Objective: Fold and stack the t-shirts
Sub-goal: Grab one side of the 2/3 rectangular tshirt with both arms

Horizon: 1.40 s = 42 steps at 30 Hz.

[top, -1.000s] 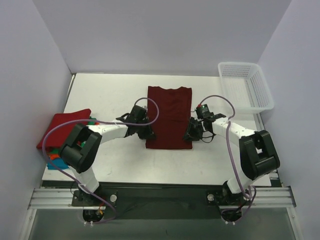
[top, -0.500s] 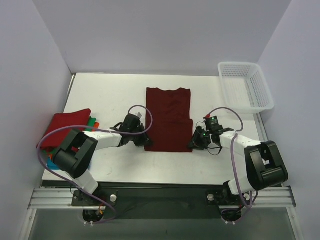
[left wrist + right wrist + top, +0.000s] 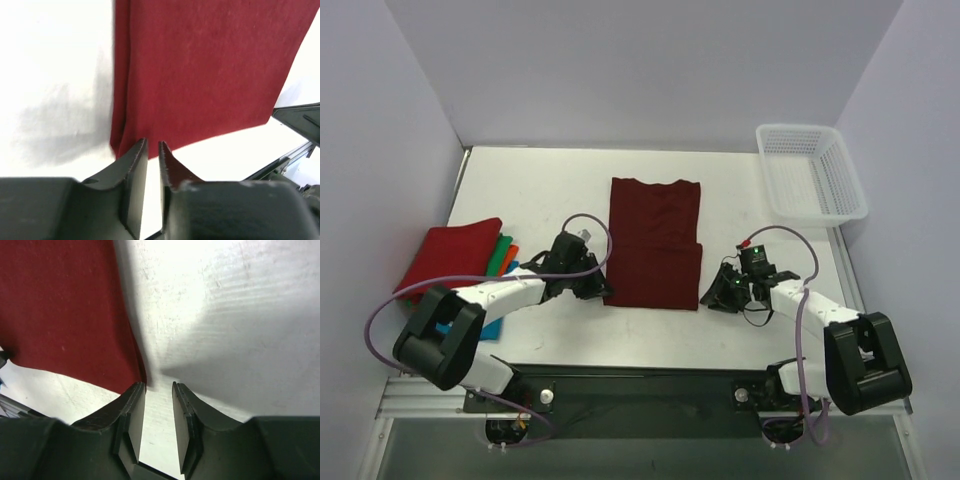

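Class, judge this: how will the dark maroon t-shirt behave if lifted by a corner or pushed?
Probably floppy: the maroon t-shirt lies flat in thin folded layers, so it would drape and unfold. Pushed across the table, it would likely bunch, not slide whole.

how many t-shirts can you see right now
5: a dark maroon t-shirt flat in the middle, four in the stack at far left: red t-shirt on top, green, orange and blue edges beneath. Others may be hidden.
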Motion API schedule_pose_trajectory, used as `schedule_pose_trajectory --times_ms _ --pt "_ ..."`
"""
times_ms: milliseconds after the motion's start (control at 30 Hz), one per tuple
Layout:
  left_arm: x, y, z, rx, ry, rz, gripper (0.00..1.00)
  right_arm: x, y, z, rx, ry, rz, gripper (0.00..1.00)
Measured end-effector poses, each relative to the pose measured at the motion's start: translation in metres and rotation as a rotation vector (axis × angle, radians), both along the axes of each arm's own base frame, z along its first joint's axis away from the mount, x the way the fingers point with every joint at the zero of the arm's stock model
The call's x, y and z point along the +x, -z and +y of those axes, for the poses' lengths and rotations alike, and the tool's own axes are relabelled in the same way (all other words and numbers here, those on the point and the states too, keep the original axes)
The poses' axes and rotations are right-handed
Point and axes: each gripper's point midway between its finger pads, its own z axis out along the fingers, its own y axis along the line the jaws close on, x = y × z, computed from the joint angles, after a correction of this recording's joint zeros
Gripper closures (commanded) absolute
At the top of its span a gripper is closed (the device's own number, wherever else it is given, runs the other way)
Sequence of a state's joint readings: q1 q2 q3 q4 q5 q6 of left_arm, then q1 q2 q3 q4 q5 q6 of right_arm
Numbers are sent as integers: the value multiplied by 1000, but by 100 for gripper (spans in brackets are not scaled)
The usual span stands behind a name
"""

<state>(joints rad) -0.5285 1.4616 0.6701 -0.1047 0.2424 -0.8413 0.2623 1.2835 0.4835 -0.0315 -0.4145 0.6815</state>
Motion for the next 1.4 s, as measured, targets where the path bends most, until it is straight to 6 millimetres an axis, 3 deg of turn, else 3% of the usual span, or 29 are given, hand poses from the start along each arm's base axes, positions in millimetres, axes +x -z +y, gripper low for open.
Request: schedule_pose_trajectory --times_ms 133,333,533,867,1000,1100,1167,1400 --pt "-9 -7 11 24 -8 -16 60 -8 0 2 15 12 -4 63" --pt "-11 0 22 43 -31 4 58 -10 1 13 63 42 -16 61" --pt "-17 19 25 54 -32 53 58 -5 0 22 111 74 -34 63" --pt "-14 19 17 3 -20 30 62 3 3 28 162 115 -55 76" --pt "-13 20 16 -15 -29 25 66 3 5 27 164 121 -52 84" --pt "-13 22 14 -24 -31 27 82 1 7 27 160 122 -48 93" --pt "-14 24 11 -32 -30 28 99 1 7 26 159 121 -47 100" --pt "-21 23 6 -54 -19 22 100 -3 6 25 150 109 -47 100"
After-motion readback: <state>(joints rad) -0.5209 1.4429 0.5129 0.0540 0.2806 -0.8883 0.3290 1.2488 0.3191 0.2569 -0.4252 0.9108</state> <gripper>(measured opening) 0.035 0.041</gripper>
